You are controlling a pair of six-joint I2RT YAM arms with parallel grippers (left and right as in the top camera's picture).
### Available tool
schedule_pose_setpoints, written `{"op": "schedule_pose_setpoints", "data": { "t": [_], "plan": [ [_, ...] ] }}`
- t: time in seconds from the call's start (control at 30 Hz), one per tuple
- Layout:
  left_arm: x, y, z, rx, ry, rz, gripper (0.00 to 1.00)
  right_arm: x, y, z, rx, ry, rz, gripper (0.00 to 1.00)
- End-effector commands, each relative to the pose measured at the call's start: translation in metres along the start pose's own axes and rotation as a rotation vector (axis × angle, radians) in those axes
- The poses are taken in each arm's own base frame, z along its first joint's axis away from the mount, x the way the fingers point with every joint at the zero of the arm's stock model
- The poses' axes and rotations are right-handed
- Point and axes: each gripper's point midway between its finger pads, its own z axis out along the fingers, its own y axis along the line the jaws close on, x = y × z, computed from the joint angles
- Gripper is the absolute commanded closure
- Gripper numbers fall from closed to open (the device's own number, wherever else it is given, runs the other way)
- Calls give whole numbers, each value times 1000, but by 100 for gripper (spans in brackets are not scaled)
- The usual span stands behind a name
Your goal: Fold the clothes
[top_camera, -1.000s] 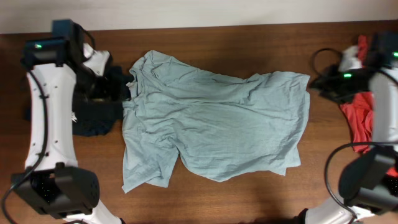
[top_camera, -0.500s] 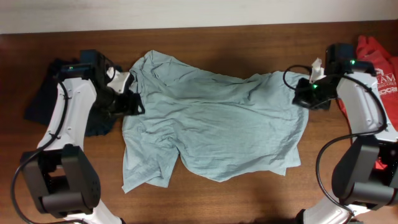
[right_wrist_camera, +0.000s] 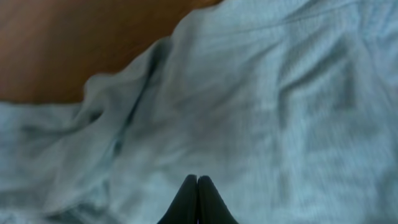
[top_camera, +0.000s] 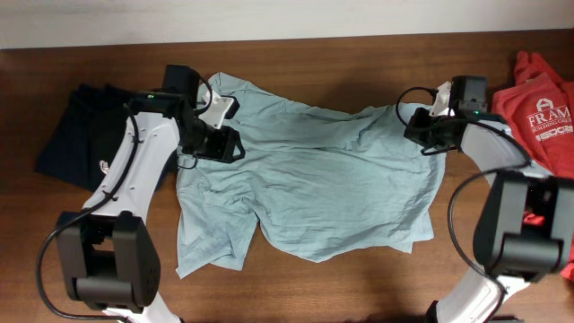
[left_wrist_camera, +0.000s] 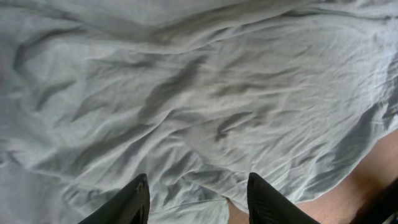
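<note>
The pale grey-blue T-shirt (top_camera: pixel 314 188) lies spread and unfolded in the middle of the brown table (top_camera: pixel 359 58). It is rumpled all over. Its collar end is toward the overhead view's left, its hem toward the right, and one sleeve hangs down at the lower left. Creases run across its whole width.

The left claw (top_camera: pixel 220 144) is over the shirt's collar end, just inside the upper left edge. From the left wrist camera its two dark fingers (left_wrist_camera: pixel 134 202) stand spread apart, with wrinkled cloth showing between and beyond them and a strip of bare wood at the lower right. No cloth is seen nipped between them.

The right claw (top_camera: pixel 421 135) is at the shirt's upper right corner, above the hem. In the right wrist view its tips (right_wrist_camera: pixel 197 180) are pressed together over the blurred fabric. No cloth is caught between them.

To the left of the grey-blue shirt, partly under the left arm, lies a navy shirt (top_camera: pixel 76 135) with a small white mark. To the right, past the right arm and near the table's edge, lies a red shirt (top_camera: pixel 543 103) with white lettering.
</note>
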Motion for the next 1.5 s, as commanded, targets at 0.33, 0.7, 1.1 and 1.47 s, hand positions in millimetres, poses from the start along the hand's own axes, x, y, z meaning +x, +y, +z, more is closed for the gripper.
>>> {"op": "schedule_pose_setpoints", "data": {
  "t": [0.33,0.7,1.1,1.47],
  "plan": [
    [-1,-5,0,8,-5,-7,49,7,-35,83,20,-8,194,96],
    [-8,-8,1,9,-27,-13,42,-80,-65,91,63,-135,271,96],
    [-64,-1,0,-109,-235,69,20,-153,-50,-17,-35,-96,93,69],
    [-73,47,63,-195,-179,-69,37,-124,-4,-95,-118,95,78,61]
  ]
}}
